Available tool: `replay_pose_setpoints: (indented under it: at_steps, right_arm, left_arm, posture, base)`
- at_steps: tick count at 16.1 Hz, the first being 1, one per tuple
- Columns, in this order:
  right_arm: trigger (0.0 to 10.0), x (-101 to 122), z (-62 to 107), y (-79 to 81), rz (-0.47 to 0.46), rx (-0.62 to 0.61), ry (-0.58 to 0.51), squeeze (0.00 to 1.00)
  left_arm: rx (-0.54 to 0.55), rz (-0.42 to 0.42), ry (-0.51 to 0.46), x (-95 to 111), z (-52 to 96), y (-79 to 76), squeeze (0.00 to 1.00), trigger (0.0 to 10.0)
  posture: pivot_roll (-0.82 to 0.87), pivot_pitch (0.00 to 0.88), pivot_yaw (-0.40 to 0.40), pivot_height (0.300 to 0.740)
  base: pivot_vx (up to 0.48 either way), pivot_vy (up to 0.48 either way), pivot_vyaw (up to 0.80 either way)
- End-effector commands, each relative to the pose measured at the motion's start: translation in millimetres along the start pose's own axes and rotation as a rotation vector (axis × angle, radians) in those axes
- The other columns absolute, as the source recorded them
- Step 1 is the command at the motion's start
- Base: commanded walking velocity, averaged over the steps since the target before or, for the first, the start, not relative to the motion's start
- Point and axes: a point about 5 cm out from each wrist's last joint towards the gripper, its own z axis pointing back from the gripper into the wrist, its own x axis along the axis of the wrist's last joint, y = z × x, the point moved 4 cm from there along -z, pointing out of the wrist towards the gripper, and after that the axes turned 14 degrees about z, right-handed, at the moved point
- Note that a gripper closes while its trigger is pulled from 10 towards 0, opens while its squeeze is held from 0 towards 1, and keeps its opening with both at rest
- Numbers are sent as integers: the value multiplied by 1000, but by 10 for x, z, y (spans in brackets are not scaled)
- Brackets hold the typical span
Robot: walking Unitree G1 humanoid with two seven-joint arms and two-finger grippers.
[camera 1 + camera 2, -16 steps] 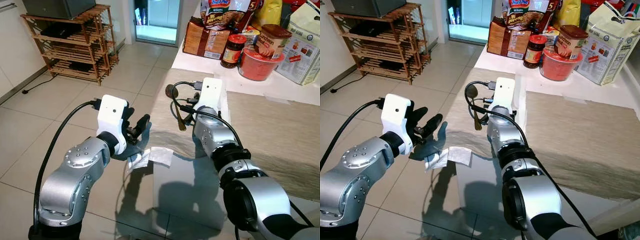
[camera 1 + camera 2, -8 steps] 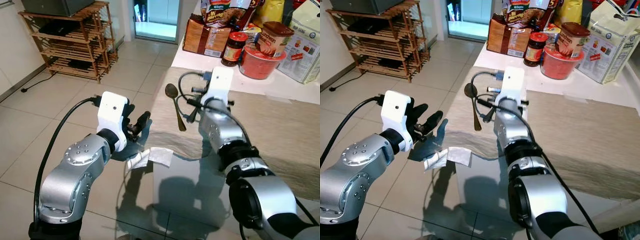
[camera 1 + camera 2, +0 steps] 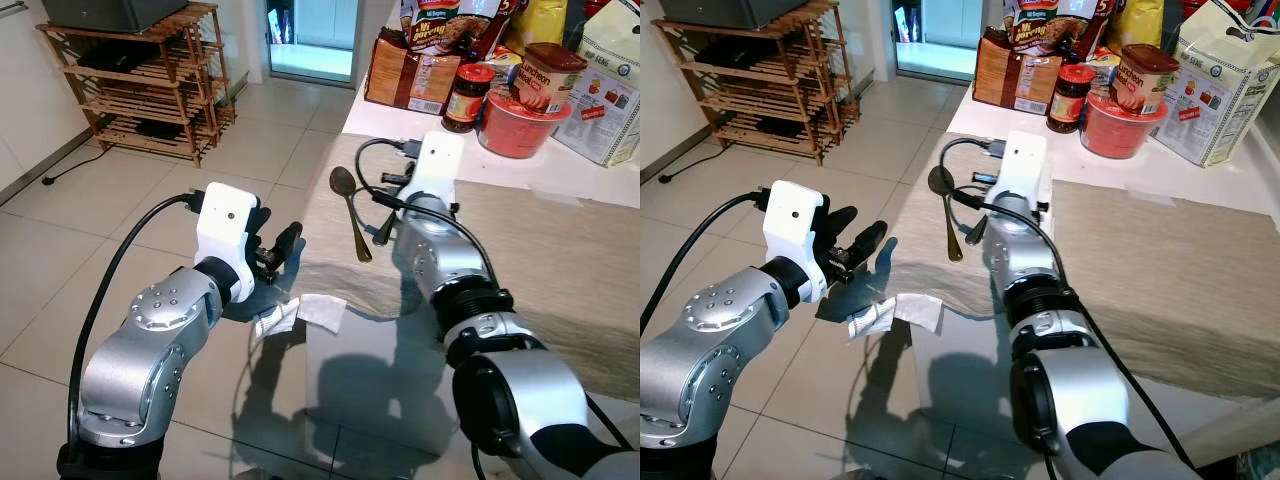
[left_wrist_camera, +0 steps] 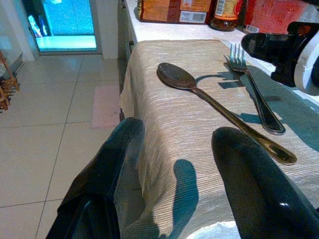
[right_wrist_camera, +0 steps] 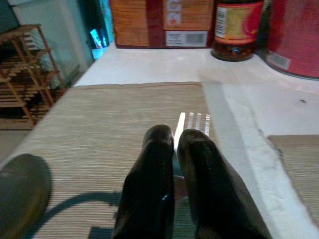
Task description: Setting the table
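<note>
Right wrist view shows the right gripper [image 5: 175,144] with jaws clenched empty above the fork [image 5: 193,121], centre frame on the mat [image 5: 99,114] beside the spoon [image 4: 219,110]; thin, stiff, slick steel, best pinched mid-handle; left gripper [image 4: 174,164] hangs released.

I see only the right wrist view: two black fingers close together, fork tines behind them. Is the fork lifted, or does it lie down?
Observer: The fork lies flat on the placemat, and the right gripper is over its tines end.
Operator: What is beside it?
Observer: A spoon on the fork's left, handle toward the robot.
Operator: And the other arm?
Observer: The left gripper is open, at the placemat's left edge.
</note>
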Motion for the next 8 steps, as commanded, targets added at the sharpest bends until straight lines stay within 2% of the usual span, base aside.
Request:
replay_pose_setpoints:
  at_steps: [1, 8]
  right_arm:
    - [10000, 98, 5, -9, 10, -1, -42, 1000]
    - [10000, 175, -9, -33, 20, -3, -45, 1000]
  left_arm:
    - [1, -5, 11, -18, -24, 4, 0, 10000]
    - [0, -9, 10, -20, -36, 9, 0, 10000]
  posture:
    - [101, 0, 0, 740]
    - [100, 0, -3, 740]
  base:
    - [0, 0, 0]
    - [0, 0, 0]
